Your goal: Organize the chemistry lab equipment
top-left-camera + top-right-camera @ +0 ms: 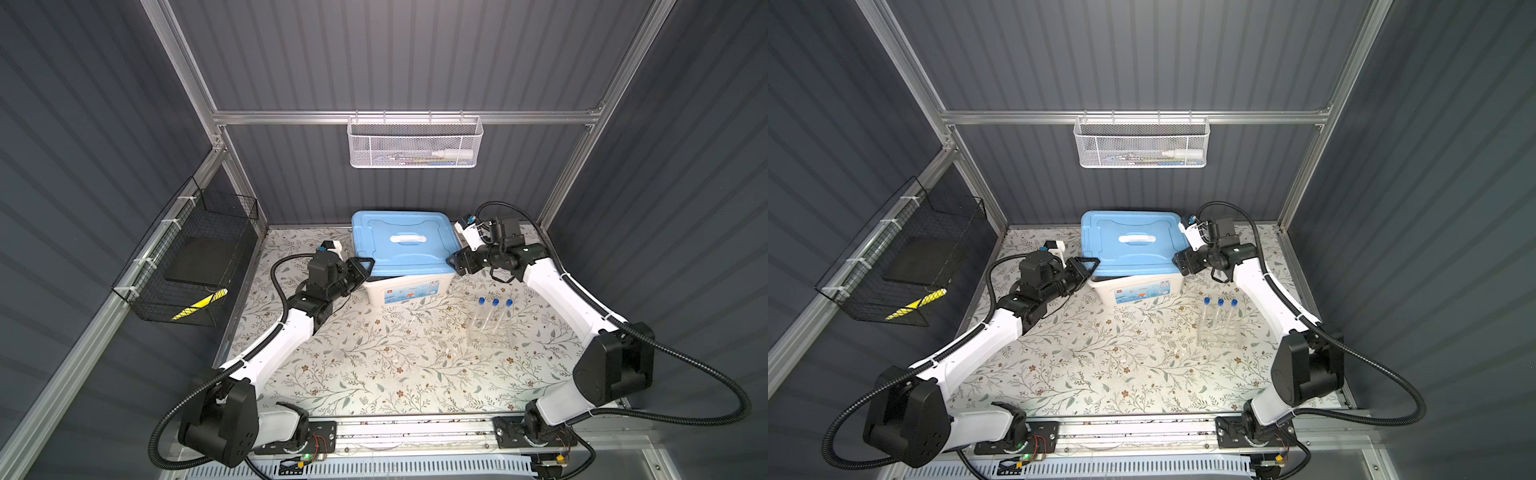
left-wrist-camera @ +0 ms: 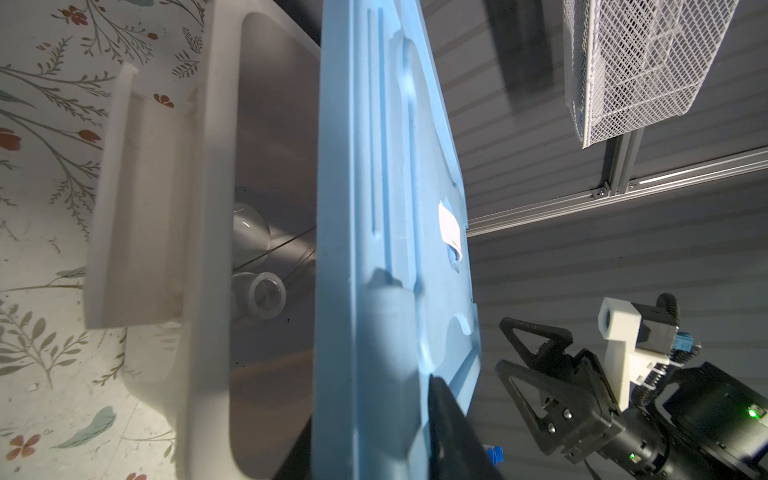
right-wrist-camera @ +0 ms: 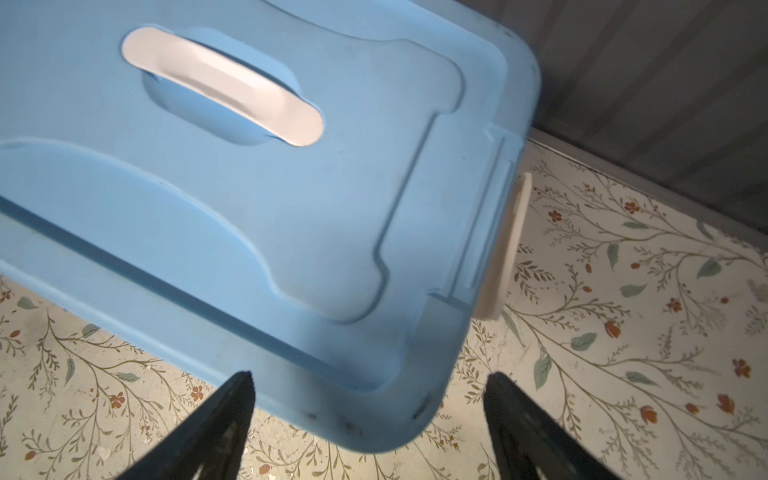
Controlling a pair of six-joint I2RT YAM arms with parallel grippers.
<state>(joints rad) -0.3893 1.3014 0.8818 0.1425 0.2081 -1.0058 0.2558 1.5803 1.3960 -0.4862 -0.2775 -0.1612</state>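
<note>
Rack [image 1: 489,334] holds three capped tubes [image 1: 494,311]; tub [image 2: 208,166] under tilted lid [image 2: 374,249] holds clear glassware [image 2: 248,227].

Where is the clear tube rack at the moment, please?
In a top view the clear tube rack stands on the right half of the table, nearer the robot's base than the white tub, beside the right arm.

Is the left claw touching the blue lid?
Touching. The left wrist view shows a finger of the left gripper against the lid, raised off the tub.

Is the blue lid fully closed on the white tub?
No, the left wrist view shows the blue lid raised off the white tub, with a gap between.
</note>
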